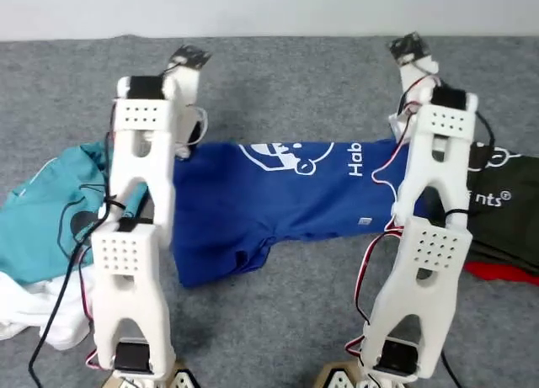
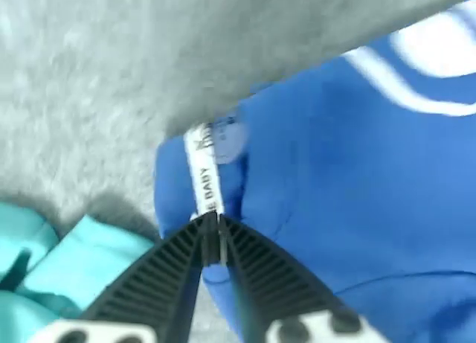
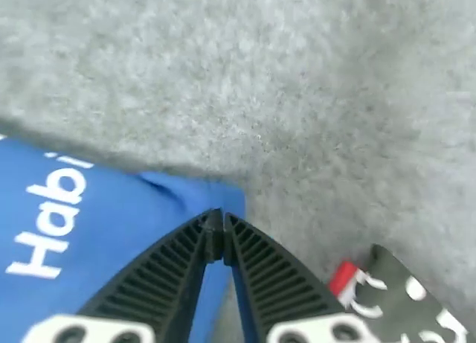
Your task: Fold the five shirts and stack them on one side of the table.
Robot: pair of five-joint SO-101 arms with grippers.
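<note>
The blue shirt [image 1: 286, 207] is folded in half at mid-table, between the teal shirt [image 1: 50, 211] and the black shirt [image 1: 509, 207]. Its far edge is pinched by the left gripper [image 2: 214, 231] (at the label [image 2: 204, 175]) and by the right gripper [image 3: 217, 235]. Both corners should be drawn level and together toward the near hem, with the fabric taut.

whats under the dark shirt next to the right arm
A strip of red fabric peeks out from under the dark shirt at its near edge. The rest is covered, so its shape, or whether anything else lies beneath, cannot be seen.
</note>
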